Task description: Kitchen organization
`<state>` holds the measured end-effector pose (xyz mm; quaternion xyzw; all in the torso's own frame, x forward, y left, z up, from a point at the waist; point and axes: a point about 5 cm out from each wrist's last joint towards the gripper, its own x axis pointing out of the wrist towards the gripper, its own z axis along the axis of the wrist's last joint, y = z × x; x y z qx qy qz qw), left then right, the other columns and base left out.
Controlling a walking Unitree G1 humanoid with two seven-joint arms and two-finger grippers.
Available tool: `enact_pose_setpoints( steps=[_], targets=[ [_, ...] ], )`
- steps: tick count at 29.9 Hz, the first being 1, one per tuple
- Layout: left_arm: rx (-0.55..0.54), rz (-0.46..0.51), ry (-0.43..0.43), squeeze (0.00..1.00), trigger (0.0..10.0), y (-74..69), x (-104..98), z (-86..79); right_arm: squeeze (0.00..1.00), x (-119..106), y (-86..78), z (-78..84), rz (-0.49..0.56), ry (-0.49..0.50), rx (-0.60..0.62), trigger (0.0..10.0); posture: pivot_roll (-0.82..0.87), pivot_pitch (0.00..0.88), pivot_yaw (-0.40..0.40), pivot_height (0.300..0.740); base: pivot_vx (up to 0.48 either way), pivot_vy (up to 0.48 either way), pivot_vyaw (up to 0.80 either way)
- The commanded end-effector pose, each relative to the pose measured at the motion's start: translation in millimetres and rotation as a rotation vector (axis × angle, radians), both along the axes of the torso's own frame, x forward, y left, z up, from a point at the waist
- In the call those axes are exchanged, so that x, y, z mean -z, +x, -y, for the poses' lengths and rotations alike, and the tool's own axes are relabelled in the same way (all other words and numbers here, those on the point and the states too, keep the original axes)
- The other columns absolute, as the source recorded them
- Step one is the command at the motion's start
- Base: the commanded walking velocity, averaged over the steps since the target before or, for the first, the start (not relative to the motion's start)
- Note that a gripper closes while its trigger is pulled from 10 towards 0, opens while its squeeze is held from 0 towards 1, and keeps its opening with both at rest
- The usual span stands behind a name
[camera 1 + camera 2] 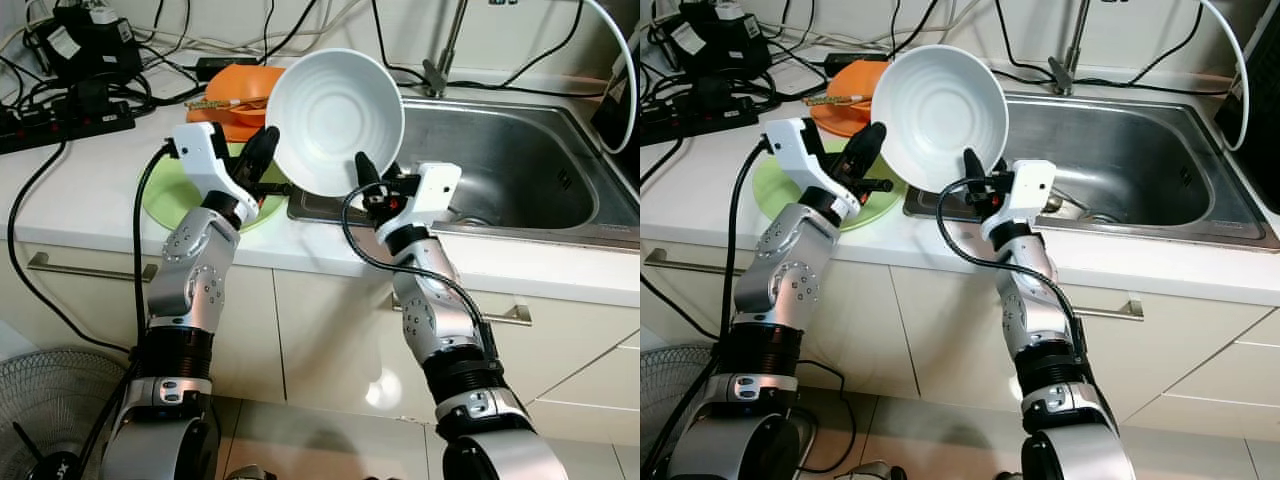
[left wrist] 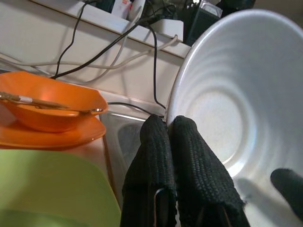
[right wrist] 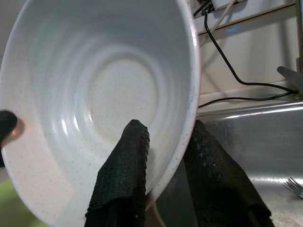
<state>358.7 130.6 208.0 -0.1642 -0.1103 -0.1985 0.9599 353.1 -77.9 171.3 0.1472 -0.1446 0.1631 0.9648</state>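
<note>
A white ribbed bowl [image 1: 335, 120] is held up on its side over the counter edge, at the sink's left corner, its inside facing me. My right gripper [image 1: 366, 172] is shut on its lower rim, one finger [image 3: 127, 161] inside the bowl and the other behind it. My left gripper [image 1: 263, 148] grips the bowl's left rim between its two fingers [image 2: 158, 156]. Below the left gripper, a light green plate [image 1: 168, 195] lies on the counter.
An orange bowl [image 1: 238, 92] with chopsticks across it sits on an orange plate behind the green one. The steel sink [image 1: 520, 165] lies to the right, with a fork [image 3: 294, 185] in it and a tap [image 1: 446, 50] behind. Power strips and cables [image 1: 60, 115] crowd the back left.
</note>
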Motion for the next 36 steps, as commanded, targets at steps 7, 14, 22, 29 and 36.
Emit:
enact_pose_setpoints(
  steps=[7,14,22,29,36],
  targets=[
    [0.003,0.075,0.085,0.0,10.0,-1.1,-10.3,4.7,0.0,-8.5,0.7,-1.8,0.024,-0.002,-0.013,0.0,0.05,0.0,0.018,0.74,0.0,0.0,0.0],
    [0.013,0.082,0.1,1.0,10.0,-1.4,-9.5,8.7,0.0,-9.5,0.4,-0.3,0.03,-0.001,-0.001,0.0,0.04,0.0,0.021,0.74,0.0,0.0,0.0],
    [0.021,0.085,0.119,1.0,10.0,-1.6,-8.7,10.5,0.0,-13.2,4.7,11.0,0.021,0.047,0.078,0.0,0.04,0.0,0.024,0.74,0.0,0.0,0.0],
    [0.039,0.082,0.146,1.0,10.0,-2.9,-6.0,13.2,0.0,-23.1,13.3,29.6,0.034,0.07,0.196,0.0,0.05,0.0,0.025,0.74,0.0,0.0,0.0],
    [0.131,0.042,0.268,0.0,10.0,-8.3,8.4,26.8,0.0,-42.2,28.5,58.2,0.06,0.009,0.348,0.0,0.06,0.0,0.022,0.74,0.0,0.0,0.0]
  ],
)
